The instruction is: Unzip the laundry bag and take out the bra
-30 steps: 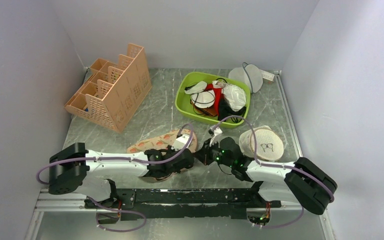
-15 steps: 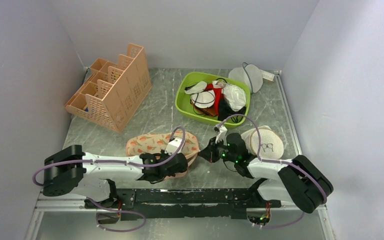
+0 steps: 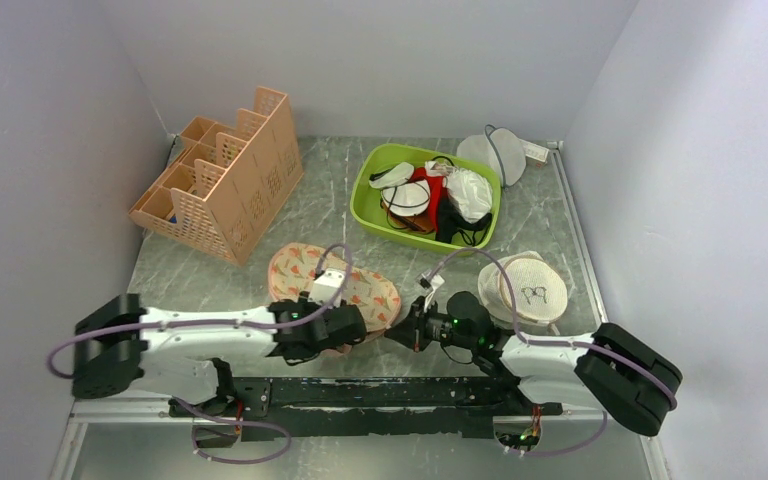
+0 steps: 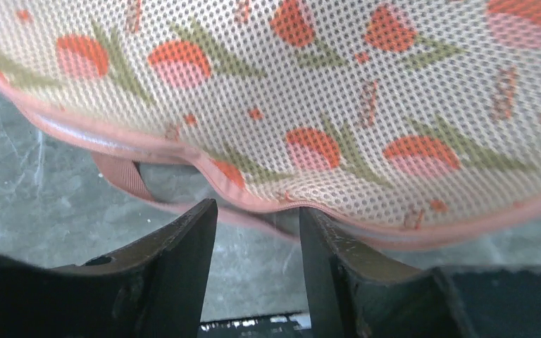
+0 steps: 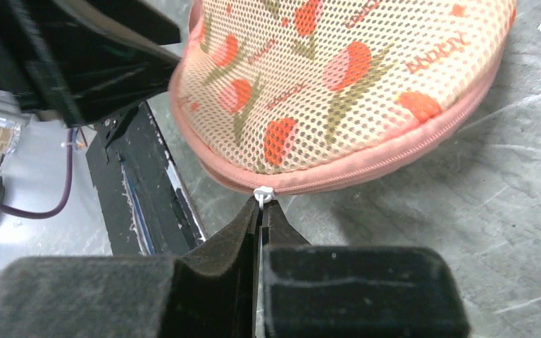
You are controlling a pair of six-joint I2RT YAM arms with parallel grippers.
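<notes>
The laundry bag [image 3: 335, 282] lies flat on the table in front of both arms: beige mesh with a red-and-green print and pink trim [image 4: 338, 105] [image 5: 338, 77]. My right gripper [image 5: 261, 204] is shut on the bag's small white zip pull [image 5: 263, 191] at the bag's near right end [image 3: 400, 333]. My left gripper [image 4: 257, 211] stands open at the bag's near edge. The pink trim lies just past its fingertips, and nothing is held between them [image 3: 352, 338]. The zip looks closed along the edge I can see. The bra is hidden.
A peach slotted organizer [image 3: 222, 185] stands at the back left. A green tray [image 3: 370, 190] with mixed garments sits at the back, with a white mesh pouch [image 3: 490, 155] behind it. A round beige mesh disc [image 3: 532, 285] lies right of the bag. A black rail [image 3: 380, 392] runs along the near edge.
My left gripper has opened and let go of the bag's edge, and its arm has drawn back left. The bag has turned and shifted. The right gripper has stayed shut on the zip pull.
</notes>
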